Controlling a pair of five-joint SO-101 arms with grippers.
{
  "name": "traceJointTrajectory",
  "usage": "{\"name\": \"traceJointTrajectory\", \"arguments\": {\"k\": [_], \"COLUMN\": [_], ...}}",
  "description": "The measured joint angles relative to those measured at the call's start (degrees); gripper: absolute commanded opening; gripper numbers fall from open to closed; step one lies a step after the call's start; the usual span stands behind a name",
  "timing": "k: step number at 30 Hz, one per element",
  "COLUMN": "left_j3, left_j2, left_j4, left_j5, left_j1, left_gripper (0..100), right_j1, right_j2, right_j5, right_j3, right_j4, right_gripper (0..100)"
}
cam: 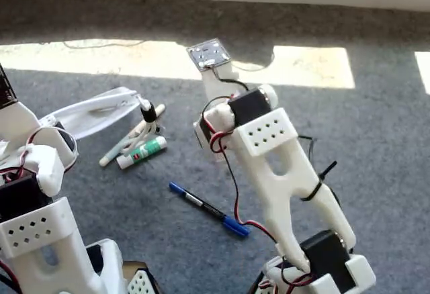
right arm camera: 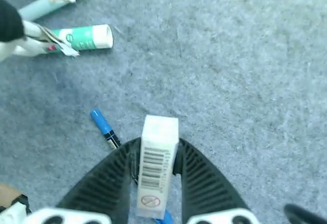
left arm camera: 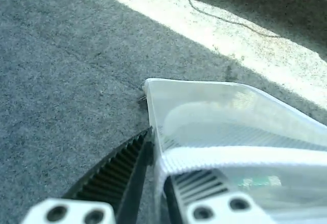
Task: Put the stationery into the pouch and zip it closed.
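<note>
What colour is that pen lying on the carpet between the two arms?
The pen is blue at both ends, dark between; clearest in the high view.

Legible wording: none. Marks recorded as follows
- on the small white box (right arm camera: 156,168): a black barcode across the upper face, with a small red circle-and-slash sign below it (what it forbids cannot be made out)
- on the glue stick (right arm camera: 82,37): a green-and-white label with a red patch, print too blurred to read
- on the blue pen (right arm camera: 106,130): a pale band on the dark barrel, illegible
</note>
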Motion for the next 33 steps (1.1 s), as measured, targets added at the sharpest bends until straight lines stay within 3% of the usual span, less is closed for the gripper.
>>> {"name": "traceJointTrajectory", "arguments": {"k": [4,12,17,33], "left_j3": [0.00,0.00,0.00,0.00], "left_j2": [0.00,0.00,0.00,0.00], "left_j4": [0.00,0.00,0.00,1.23], "left_j5": [0.00,0.00,0.00,0.00], "left_j1": [0.00,0.00,0.00,0.00], "left_gripper": [1,1,1,1], "right_j1": [-1.58,-11.25,-16.70,-18.81], "right_j2": [-5.10,-16.18,-21.63,-24.18], "right_j5": [-2.64,-3.08,-3.08,-3.08], "right_j3": [0.00,0.00,0.00,3.96], "right_j4": [0.00,-1.85,-7.91,-30.24], "right_gripper": [0.5,0.5,0.5,0.5]}}
